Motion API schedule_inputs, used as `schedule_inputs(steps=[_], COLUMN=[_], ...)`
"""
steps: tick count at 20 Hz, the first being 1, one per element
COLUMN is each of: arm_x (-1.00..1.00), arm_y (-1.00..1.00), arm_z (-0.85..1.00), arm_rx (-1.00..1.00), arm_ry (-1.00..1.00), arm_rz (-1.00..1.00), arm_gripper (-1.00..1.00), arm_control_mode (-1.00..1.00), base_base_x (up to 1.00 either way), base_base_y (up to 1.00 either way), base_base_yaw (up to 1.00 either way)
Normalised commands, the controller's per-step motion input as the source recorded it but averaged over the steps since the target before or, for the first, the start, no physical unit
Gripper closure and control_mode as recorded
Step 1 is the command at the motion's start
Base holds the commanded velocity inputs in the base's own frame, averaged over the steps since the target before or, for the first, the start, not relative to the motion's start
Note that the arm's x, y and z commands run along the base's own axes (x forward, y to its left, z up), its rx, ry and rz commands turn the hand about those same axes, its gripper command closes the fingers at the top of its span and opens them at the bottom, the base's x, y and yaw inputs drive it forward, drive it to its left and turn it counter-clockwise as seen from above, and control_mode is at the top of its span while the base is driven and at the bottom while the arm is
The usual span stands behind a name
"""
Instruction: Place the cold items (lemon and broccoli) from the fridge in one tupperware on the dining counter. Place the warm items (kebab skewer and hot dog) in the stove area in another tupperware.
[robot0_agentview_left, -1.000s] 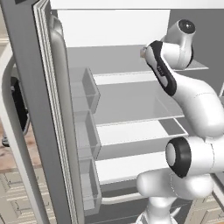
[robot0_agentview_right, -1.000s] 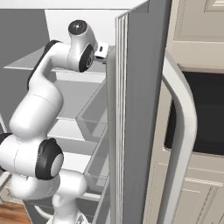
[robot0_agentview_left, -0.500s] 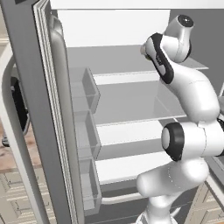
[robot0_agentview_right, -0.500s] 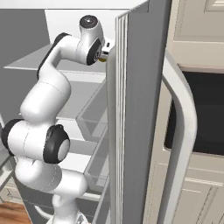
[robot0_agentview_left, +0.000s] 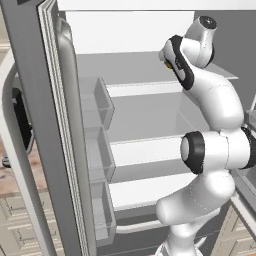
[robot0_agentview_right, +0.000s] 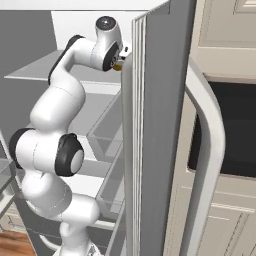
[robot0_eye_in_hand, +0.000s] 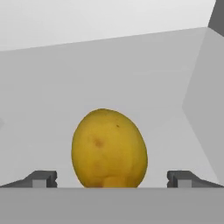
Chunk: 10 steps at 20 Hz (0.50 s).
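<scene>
One item, the lemon (robot0_eye_in_hand: 109, 148), is the object ahead of the open gripper at this moment. Over the last second the arm has folded upward and reached deeper into the open fridge (robot0_agentview_left: 150, 115), its wrist moving from the front of the upper shelf (robot0_agentview_left: 145, 90) toward the fridge's right side; the base views themselves have not shifted, so this is arm motion and not driving. In the hand view the lemon sits centred on the pale fridge shelf, directly ahead of the gripper (robot0_eye_in_hand: 111, 177), with one fingertip (robot0_eye_in_hand: 41, 178) to each side of it. Judgement: the approach to the first cold item is nearly complete and the pick has not yet been made. The jaws stand fully spread, wider than the fruit, with clear gaps either side; they grasp nothing and no contact with the lemon is visible. In the right base view a small yellow patch at the hand, beside the fridge door (robot0_agentview_right: 160, 125), is probably the same fruit.
</scene>
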Motion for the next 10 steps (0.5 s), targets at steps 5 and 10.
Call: schedule_inputs(steps=[5,10], arm_x=[0.14,0.15], arm_y=[0.00,0.00], arm_z=[-0.11,-0.17], arm_rx=[0.00,0.00], arm_ry=[0.00,0.02], arm_rz=[0.01,0.00], arm_gripper=[-1.00,1.00], arm_control_mode=[-1.00,-1.00], base_base_x=[0.00,0.00], base_base_y=[0.00,0.00], base_base_yaw=[0.00,0.00])
